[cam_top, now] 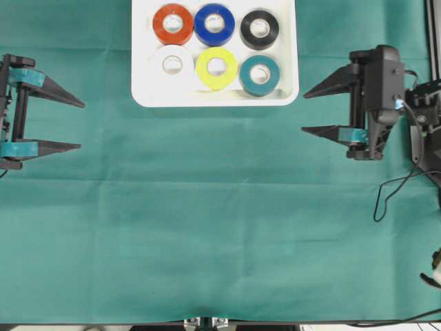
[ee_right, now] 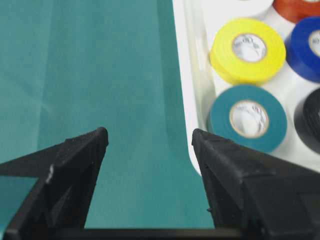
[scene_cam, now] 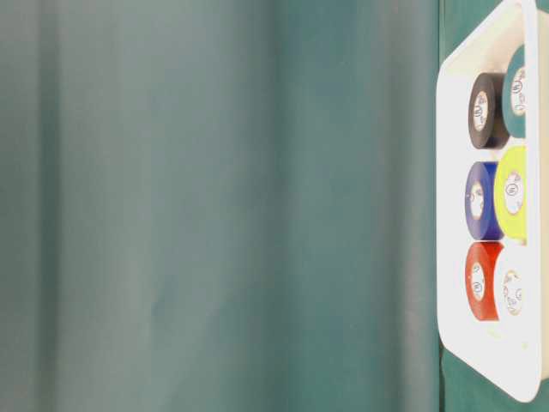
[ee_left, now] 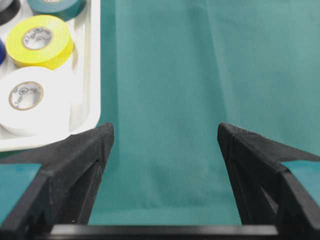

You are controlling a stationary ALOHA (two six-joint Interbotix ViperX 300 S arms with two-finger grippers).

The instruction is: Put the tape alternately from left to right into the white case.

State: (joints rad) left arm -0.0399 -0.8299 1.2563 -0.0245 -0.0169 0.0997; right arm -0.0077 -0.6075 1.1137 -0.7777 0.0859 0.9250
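The white case (cam_top: 141, 96) lies at the top middle of the green cloth and holds several rolls of tape lying flat. Red-orange (cam_top: 173, 24), blue (cam_top: 214, 24) and black (cam_top: 260, 29) form the far row. White (cam_top: 173, 64), yellow (cam_top: 216, 67) and teal (cam_top: 260, 74) form the near row. My left gripper (cam_top: 82, 125) is open at the left edge, apart from the case, with nothing between its fingers (ee_left: 165, 129). At the right, my right gripper (cam_top: 303, 112) is also open and empty (ee_right: 150, 132), just beside the case's corner near the teal roll (ee_right: 246, 118).
Green cloth (cam_top: 220, 227) covers the whole table. A black cable (cam_top: 386, 200) loops down by the right arm's base. The table-level view shows the case (scene_cam: 446, 215) at its right edge, with the rolls inside it.
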